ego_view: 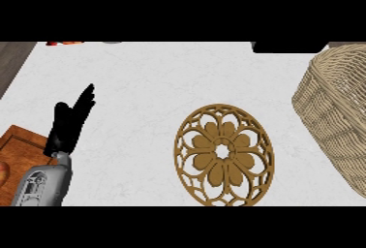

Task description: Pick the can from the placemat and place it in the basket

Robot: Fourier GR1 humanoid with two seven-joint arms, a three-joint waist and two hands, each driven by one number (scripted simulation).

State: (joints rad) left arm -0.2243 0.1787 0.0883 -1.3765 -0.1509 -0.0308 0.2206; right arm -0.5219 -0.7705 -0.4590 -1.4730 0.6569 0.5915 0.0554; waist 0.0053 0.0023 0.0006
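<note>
A round golden-brown placemat (223,154) with a cut-out flower pattern lies on the white counter, right of centre. Nothing stands on it, and no can shows anywhere in the head view. A tall wicker basket (336,111) fills the right edge; part of its inside shows from here. My left hand (70,125) rests at the left with its fingers straight and pointing up, holding nothing, well apart from the placemat. My right hand does not show in this view.
A wooden board (22,152) lies at the lower left, partly under my left forearm. A dark object (289,47) sits at the counter's far edge, upper right. A bit of red and orange (64,42) shows at the top left.
</note>
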